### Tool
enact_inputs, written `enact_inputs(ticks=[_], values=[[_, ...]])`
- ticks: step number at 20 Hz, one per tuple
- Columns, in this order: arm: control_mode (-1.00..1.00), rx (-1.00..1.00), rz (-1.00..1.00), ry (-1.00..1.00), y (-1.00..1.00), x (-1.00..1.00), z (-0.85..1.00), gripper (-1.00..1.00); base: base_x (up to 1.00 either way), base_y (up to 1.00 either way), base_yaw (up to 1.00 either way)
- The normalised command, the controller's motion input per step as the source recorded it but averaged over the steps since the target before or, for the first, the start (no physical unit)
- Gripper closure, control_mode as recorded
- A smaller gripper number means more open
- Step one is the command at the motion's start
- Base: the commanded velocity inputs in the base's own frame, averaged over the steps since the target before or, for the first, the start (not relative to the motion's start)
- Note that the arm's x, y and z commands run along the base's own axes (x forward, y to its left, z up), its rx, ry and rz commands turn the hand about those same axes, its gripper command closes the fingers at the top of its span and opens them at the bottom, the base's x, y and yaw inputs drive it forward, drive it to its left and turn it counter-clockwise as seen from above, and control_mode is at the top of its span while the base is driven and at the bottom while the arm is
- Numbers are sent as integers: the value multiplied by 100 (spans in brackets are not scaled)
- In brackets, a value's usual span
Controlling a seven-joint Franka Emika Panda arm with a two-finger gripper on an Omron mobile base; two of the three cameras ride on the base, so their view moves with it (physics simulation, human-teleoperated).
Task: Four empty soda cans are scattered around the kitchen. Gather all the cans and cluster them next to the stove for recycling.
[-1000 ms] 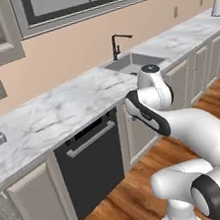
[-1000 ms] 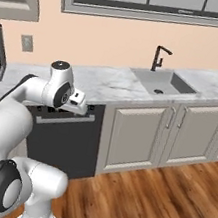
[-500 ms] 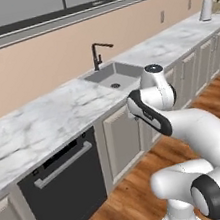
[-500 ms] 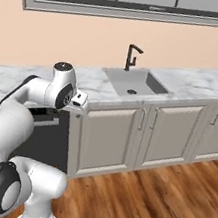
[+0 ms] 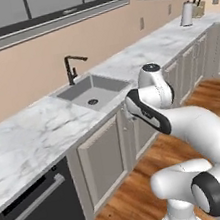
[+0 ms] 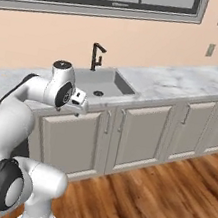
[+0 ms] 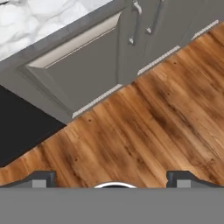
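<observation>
The soda cans and the stove are out of view. My gripper (image 7: 111,180) is open, its two dark fingertips (image 7: 40,178) wide apart with nothing between them, looking down at the wood floor (image 7: 148,127) in front of a grey cabinet door (image 7: 81,65). In the right base view the gripper (image 6: 79,107) hangs in front of the counter edge, just left of the sink (image 6: 103,83). The arm is folded close to the base.
A marble counter (image 5: 31,140) runs along the peach wall, with the sink (image 5: 92,90) and a black faucet (image 5: 72,67). A black dishwasher (image 5: 33,216) sits at the lower left. A white roll (image 5: 186,14) and a knife block (image 5: 198,8) stand far right. Wood floor (image 6: 156,200) lies open on the right.
The whole scene has slid left in both base views: the base has turned to the right. The dishwasher is now at the left edge and the sink near the middle. Arm pose unchanged.
</observation>
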Motion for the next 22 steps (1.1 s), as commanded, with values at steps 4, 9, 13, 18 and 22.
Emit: enact_inputs(ticks=[4,9,13,18,22], values=[[100,0,0,0,0,0,0,-100,0,-9,-45],[100,0,0,0,0,0,0,-100,0,-7,-46],[100,0,0,0,0,0,0,-100,0,-5,-46],[100,0,0,0,0,0,0,-100,0,-6,-47],[100,0,0,0,0,0,0,-100,0,-10,-47]])
